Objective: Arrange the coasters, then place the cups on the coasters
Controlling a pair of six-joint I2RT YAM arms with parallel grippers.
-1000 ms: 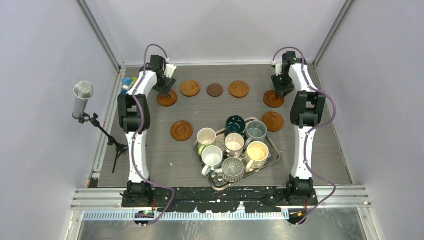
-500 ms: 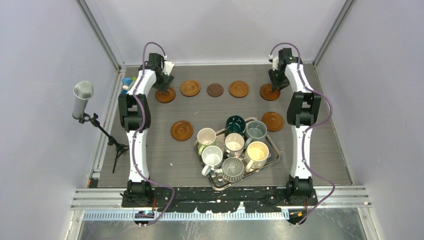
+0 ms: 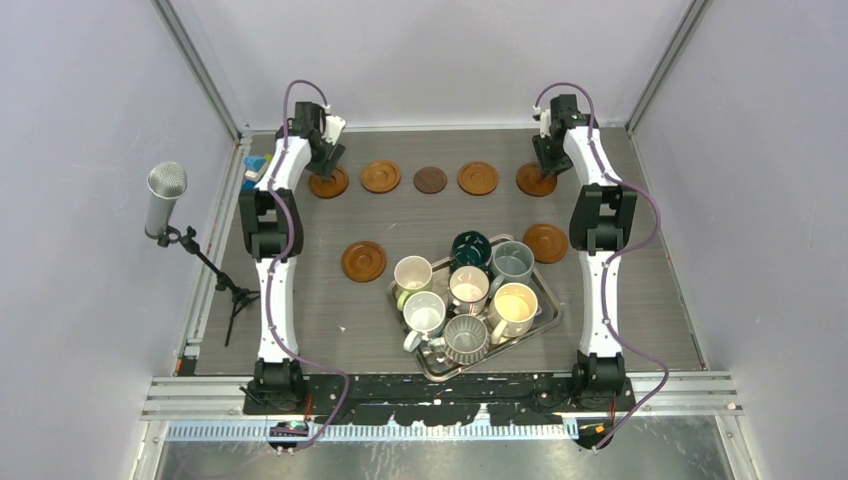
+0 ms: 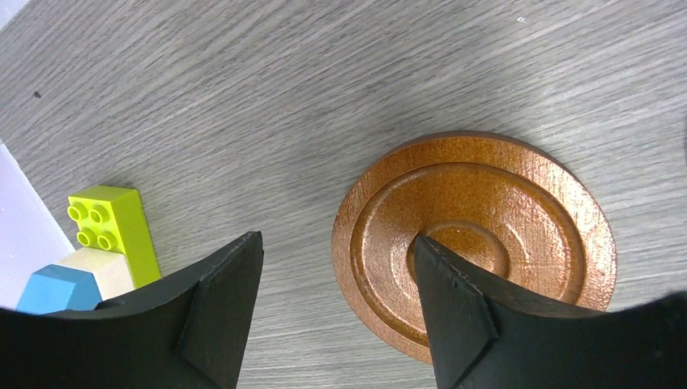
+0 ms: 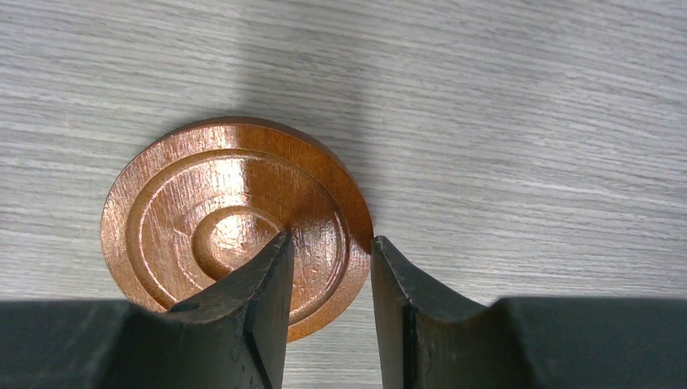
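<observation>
grey tabletop point(image 3: 330, 300), coaster row beyond the tray point(image 3: 553, 300). left claw point(image 4: 338, 243) wide open, straddling left-end coaster point(image 4: 518, 211) rim, no grip. right claw point(image 5: 328, 243) narrow, pinching right-end coaster point(image 5: 202, 203) rim. spare coasters point(image 3: 363, 261) flank tray, one nearer each arm.

Left arm point(image 3: 272, 250) & right arm point(image 3: 600, 270) are showing white shells w/ black joints. Purple cables point(image 3: 345, 390) are looping along both. Black bases point(image 3: 278, 385) are sitting at frame bottom. Fingers point(image 4: 219, 316) are looking matte black, wedge-shaped.
</observation>
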